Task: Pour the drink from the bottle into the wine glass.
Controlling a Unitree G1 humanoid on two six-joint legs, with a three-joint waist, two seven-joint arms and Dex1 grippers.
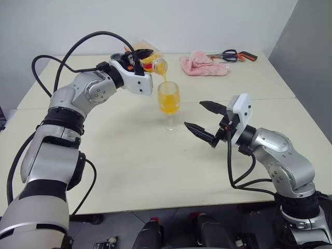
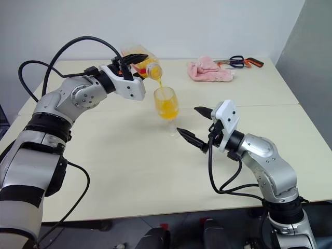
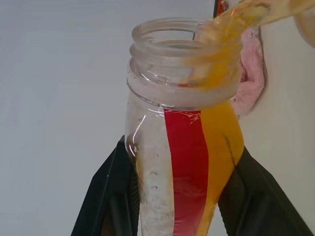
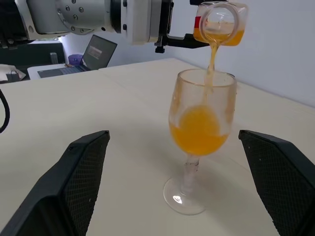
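Just above centre of the head view, the left gripper (image 1: 139, 56) is clenched on the bottle (image 1: 153, 63), tipped with its open mouth over the wine glass (image 1: 169, 104). The drink (image 4: 212, 54) falls in a thin orange stream into the bowl, which is roughly half full. The glass stands upright on the pale worktop (image 1: 129, 161). The right gripper (image 1: 206, 120), jaws spread wide and released, sits just right of the glass, holding nothing. A pink cloth (image 1: 202, 65) and scissors (image 1: 233, 55) lie at the upper right.
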